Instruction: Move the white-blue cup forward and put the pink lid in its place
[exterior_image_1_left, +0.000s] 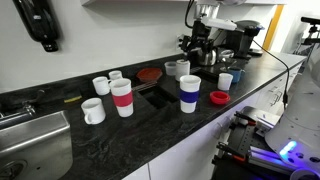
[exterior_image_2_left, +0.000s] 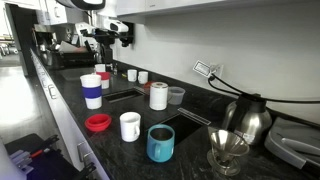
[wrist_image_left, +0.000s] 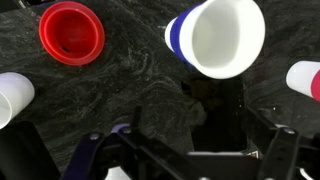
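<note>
Overhead, the tool points down, wide open, empty, near the white-blue cup

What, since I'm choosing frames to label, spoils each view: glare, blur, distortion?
Wrist view: the wide lens tilts the white-blue cup outward; the claw is underlit. In an exterior view a purple light flares; in both exterior views the glossy counter shows reflections.

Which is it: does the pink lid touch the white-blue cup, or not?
Apart. The wrist view shows bare dark counter between the pink lid and the white-blue cup.
</note>
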